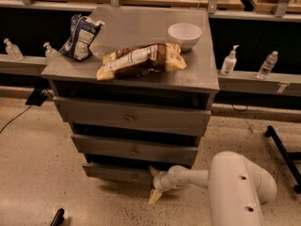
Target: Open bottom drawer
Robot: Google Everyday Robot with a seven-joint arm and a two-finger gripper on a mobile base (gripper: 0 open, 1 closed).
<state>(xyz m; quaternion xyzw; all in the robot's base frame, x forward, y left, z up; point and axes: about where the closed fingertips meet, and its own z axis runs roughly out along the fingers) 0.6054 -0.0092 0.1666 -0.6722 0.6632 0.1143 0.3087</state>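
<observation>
We see the bottom drawer lowest in the chest, close above the floor. Its long front runs left to right and faces us. Our gripper sits at its right end, fingers spread wide, clasping nothing.

matt grey-painted wood on the bottom drawer; smooth white plastic arm, tan tool at the drawer's right end.

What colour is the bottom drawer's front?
Grey, seen in the camera view: the bottom drawer has a plain grey front. The gripper is by its right end.
</observation>
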